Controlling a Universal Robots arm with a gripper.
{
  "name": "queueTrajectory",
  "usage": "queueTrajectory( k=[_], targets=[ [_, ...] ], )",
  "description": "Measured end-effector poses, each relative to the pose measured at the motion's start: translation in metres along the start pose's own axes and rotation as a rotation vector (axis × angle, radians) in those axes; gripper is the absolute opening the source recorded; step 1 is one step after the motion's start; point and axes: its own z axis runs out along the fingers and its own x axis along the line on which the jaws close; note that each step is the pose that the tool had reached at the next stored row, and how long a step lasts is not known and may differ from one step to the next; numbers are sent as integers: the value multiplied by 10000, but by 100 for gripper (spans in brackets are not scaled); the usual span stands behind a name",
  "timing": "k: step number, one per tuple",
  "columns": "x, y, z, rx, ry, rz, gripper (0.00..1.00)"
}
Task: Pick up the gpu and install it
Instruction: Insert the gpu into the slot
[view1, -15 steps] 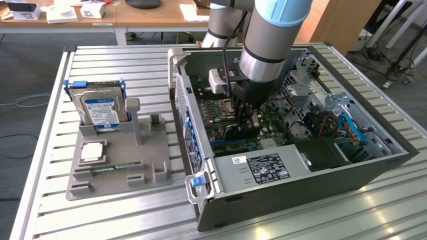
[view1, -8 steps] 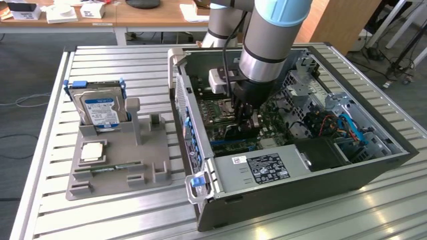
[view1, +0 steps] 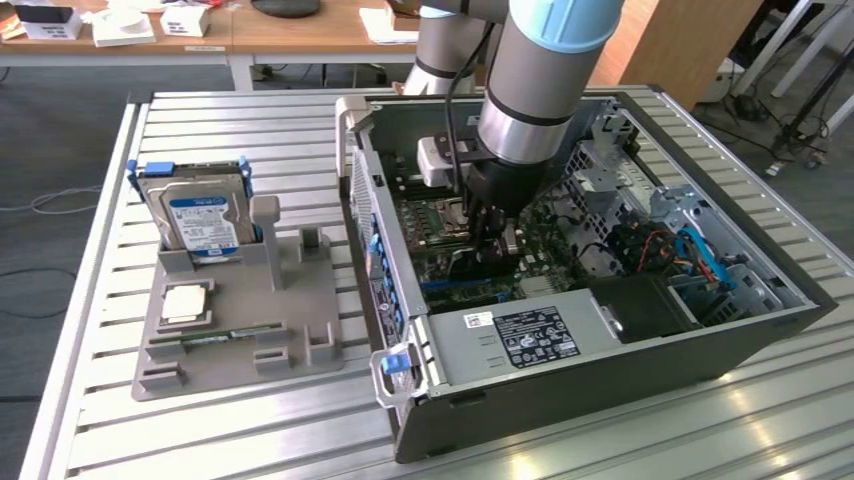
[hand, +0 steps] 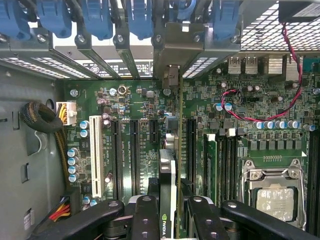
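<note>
gpu (hand: 169, 172) gripped edge-on in the hand (hand: 172, 212), low over the motherboard (hand: 125, 107) slots, inside the open case (view1: 587, 370) at the table (view1: 200, 430) edge on the exterior view's right. Insertion step, I'd judge; seating calls for square card-to-slot alignment.

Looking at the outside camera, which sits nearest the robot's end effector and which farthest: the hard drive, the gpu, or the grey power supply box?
1. gpu, gripped by the end effector, inside the case.
2. power supply box, also inside the case.
3. hard drive, standing in the grey holder outside the case, on the exterior view's left.
</note>
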Motion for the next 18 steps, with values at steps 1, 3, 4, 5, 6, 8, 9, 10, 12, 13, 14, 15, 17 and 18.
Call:
queueTrajectory(
  k=[1,3,4,5,6,8,9,10,12,13,14,15,17,18],
  targets=[
    [0,0,0,0,-1,0,27],
    [0,0,0,0,-1,0,27],
    [0,0,0,0,0,0,27],
    [0,1,0,0,-1,0,27],
    [0,1,0,0,-1,-1,27],
    [0,2,0,1,-1,0,27],
    [0,2,0,1,-1,0,27],
    [1,3,0,1,-1,0,27],
    [2,3,0,1,0,0,27],
    [2,3,0,1,-1,0,27],
    [2,3,1,1,0,0,27],
    [3,3,3,0,2,0,27],
    [2,3,7,0,3,0,27],
    [2,3,8,0,3,0,27]
  ],
)
